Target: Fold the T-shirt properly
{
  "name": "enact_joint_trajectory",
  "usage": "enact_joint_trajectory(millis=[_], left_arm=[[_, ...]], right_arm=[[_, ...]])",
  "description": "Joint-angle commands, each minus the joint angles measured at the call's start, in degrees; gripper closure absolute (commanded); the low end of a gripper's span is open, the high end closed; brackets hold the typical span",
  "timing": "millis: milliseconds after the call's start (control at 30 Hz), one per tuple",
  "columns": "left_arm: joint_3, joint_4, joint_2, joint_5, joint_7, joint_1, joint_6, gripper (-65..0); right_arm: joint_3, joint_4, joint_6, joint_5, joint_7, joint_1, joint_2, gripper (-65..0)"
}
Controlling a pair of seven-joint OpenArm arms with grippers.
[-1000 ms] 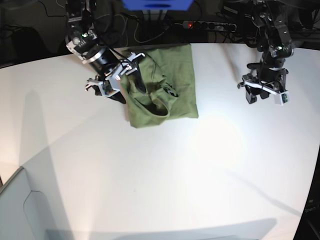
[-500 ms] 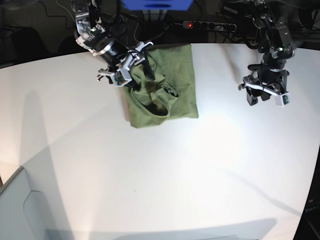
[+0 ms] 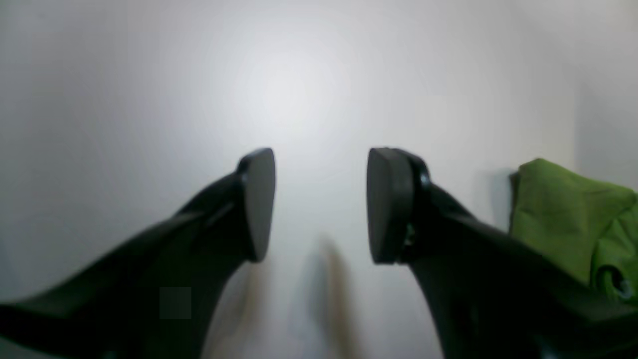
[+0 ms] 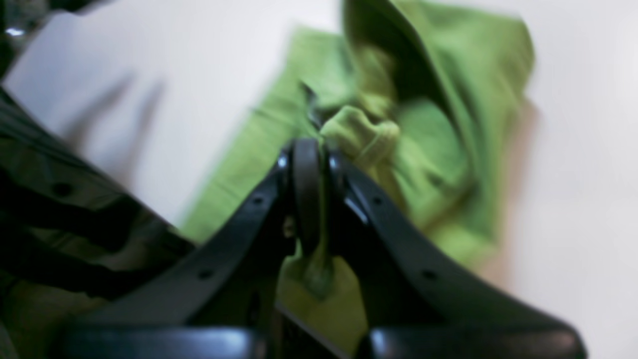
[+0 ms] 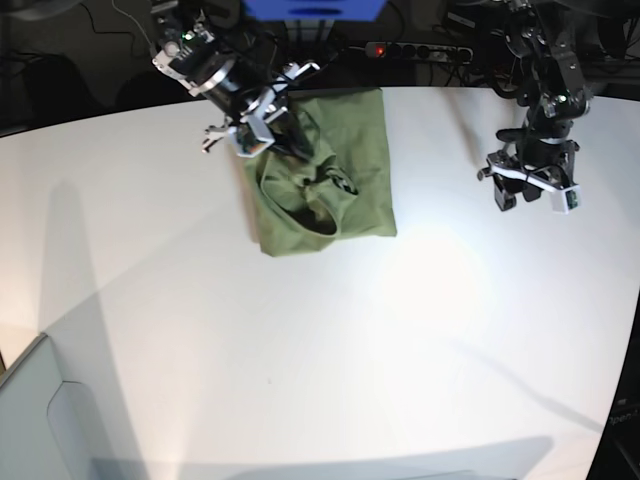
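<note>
The green T-shirt [image 5: 335,170] lies folded into a rough rectangle at the far middle of the white table [image 5: 320,340], with a rumpled pocket of cloth near its left front. My right gripper [image 5: 298,143] is at the shirt's far left part. In the right wrist view its jaws [image 4: 309,149] are shut, with a bunched fold of the T-shirt [image 4: 361,134] pinched at the tips. My left gripper [image 5: 532,197] hovers open over bare table at the right, well clear of the shirt. Nothing sits between its fingertips [image 3: 321,204], and the T-shirt [image 3: 563,224] shows off to one side.
A power strip [image 5: 420,48] and cables lie behind the table's far edge, beside a blue object [image 5: 315,8]. A pale grey panel [image 5: 40,420] stands at the near left corner. The table's curved right edge [image 5: 625,330] is close to the left arm.
My right gripper has moved from the shirt's left edge toward the far side and closed its jaws on the cloth. The left arm has hardly moved.
</note>
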Motion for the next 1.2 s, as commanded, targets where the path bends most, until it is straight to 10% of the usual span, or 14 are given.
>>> enact_joint_trajectory(millis=[0,533,833,1167], left_arm=[[-0.38,0.99,-0.60,-0.36,-1.13,-0.17,-0.01,-29.0],[-0.38,1.08,-0.60,-0.27,-1.04,-0.09,-0.01,-29.0],[-1.17,1.08,-0.60,-0.27,-1.04,-0.17,-0.01,-29.0],[-13.74,1.08,-0.60,-0.27,-1.04,-2.64,-0.01,-29.1]], right_arm=[[-1.01,1.44,0.19,0.97,1.48,-0.64,0.77,-0.2],[-19.82,-6.83,0.19,0.36,0.95,7.00,7.80,-0.9],[-28.62,-7.44,0.19,0.36,1.39,12.54,11.93,-26.5],[-19.03,1.09,0.11,0.71,1.13,12.72,13.16,-31.8]])
